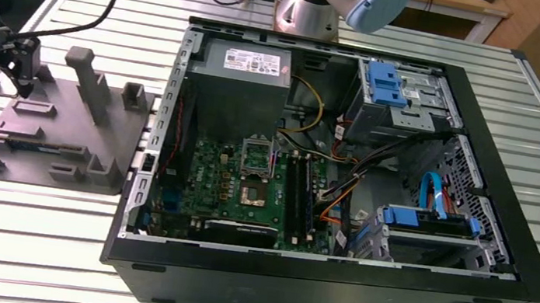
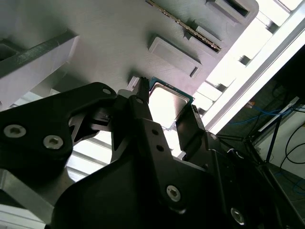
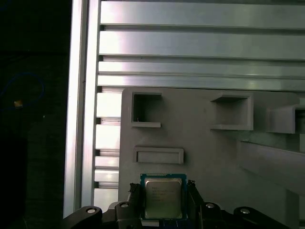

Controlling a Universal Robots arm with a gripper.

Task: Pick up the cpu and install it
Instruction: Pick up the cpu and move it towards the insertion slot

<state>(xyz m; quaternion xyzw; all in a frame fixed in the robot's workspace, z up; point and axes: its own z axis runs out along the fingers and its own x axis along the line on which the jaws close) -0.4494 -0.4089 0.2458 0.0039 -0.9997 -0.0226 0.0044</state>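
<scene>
- Now the jaws are closed on the cpu (image 3: 163, 198), fingers (image 3: 135, 195) against two opposite edges.
- The cpu is held flat above the bench (image 1: 28, 245), beside the open computer case (image 1: 336, 286).
- I judge the pick-up is in hand and the install undone; it calls for an even hold on those edges.
- Both wrist views give the chip between the fingers; the exterior view gives the motherboard socket (image 1: 254, 174), well apart.
</scene>
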